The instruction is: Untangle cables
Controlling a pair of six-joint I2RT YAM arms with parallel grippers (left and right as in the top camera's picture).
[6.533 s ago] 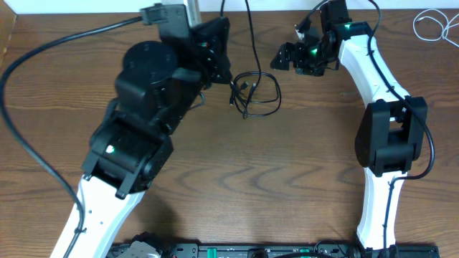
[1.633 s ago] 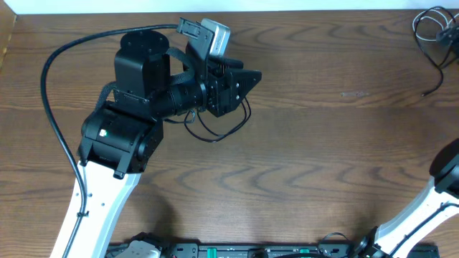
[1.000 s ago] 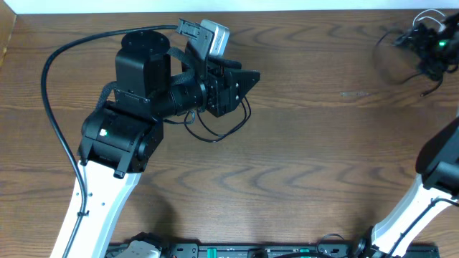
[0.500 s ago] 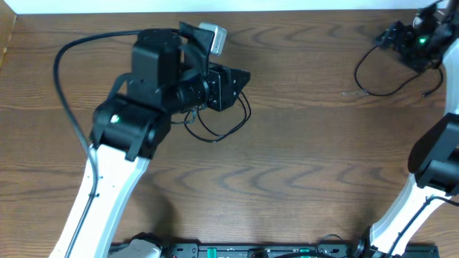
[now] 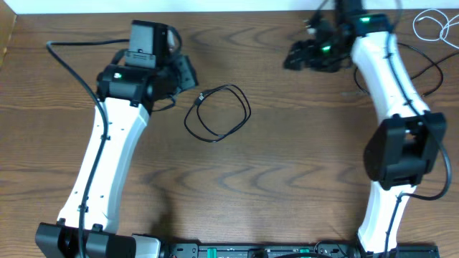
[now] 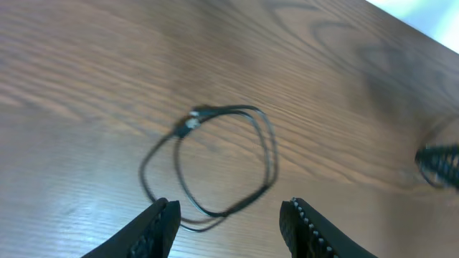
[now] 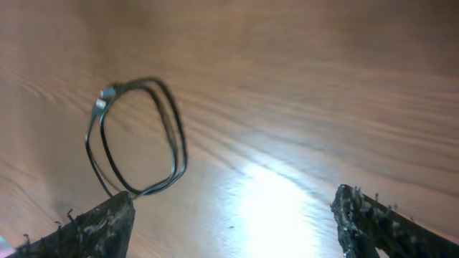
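Snagging is the risk: the thin black looped cable (image 6: 191, 123) lies flat on the brown wooden desk (image 5: 287, 179) ahead of the left tool (image 6: 228, 211), partly open and empty; the right tool (image 7: 233, 201), open wider, might pinch both strands.

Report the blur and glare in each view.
Overhead: blurred at the right arm but evenly lit. Left wrist: mild motion blur softens the black cable. Right wrist: the heaviest blur, with a bright glare patch on the table beside the cable.
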